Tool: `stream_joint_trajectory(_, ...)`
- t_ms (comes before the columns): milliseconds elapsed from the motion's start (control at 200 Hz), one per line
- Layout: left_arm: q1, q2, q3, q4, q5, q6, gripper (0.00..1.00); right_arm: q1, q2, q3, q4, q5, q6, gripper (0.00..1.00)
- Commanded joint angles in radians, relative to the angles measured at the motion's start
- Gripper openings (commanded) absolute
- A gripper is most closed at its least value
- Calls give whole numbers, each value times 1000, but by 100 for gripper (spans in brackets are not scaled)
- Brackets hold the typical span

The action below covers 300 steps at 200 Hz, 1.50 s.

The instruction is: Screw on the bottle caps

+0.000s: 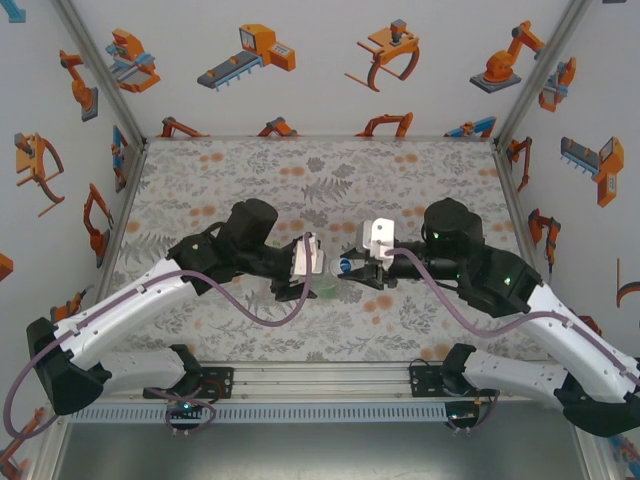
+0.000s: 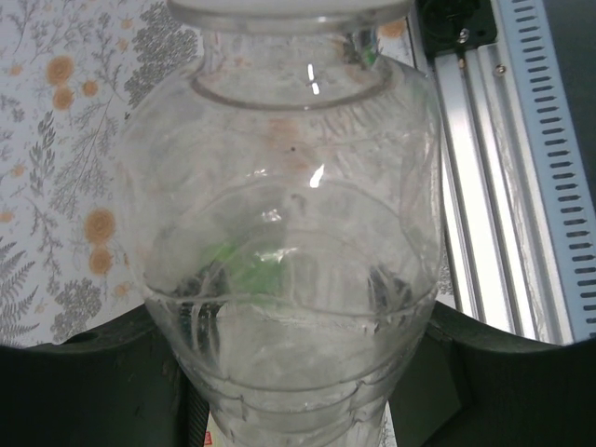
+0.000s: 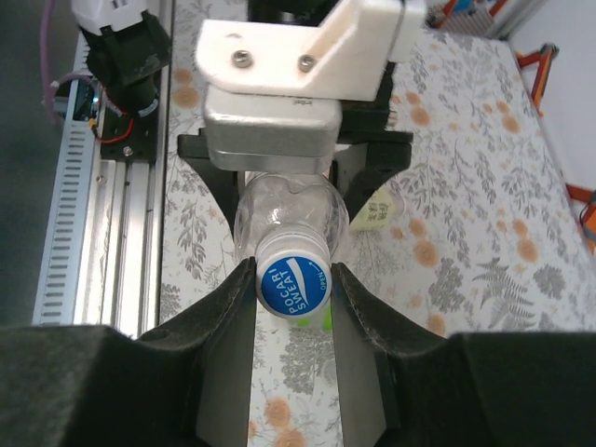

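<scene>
In the middle of the table (image 1: 200, 180), the left gripper (image 2: 298, 372) is closed around a clear bottle (image 3: 289, 209), and its fingers hide the bottle's bottom end. The right gripper (image 3: 293, 279) pinches the blue cap (image 3: 293, 291) sitting on the bottle's neck. A green smudge (image 2: 244, 264) shows through the plastic, too blurry to name.
</scene>
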<state>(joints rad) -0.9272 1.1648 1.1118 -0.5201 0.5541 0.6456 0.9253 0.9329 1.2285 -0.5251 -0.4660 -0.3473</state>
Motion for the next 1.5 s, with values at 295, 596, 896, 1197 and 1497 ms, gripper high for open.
stream_joint_trajectory(295,-2,7,0,81,-150,-30,0,0,28,-108,225,435,873,0)
stream_joint_trajectory(596,-2,-2,-19,118,-260,-46,4,0,82,-57,0,624,1470,0)
stream_joint_trajectory(896,-1,-5,-23,129,-302,-66,55,-1,103,-24,-15,612,1492,0)
stream_joint_trajectory(1197,10,-25,-32,137,-318,-99,81,-74,125,29,-114,656,1296,0)
stream_joint_trajectory(1497,54,-56,-48,158,-330,-188,81,-311,326,225,-310,551,899,0)
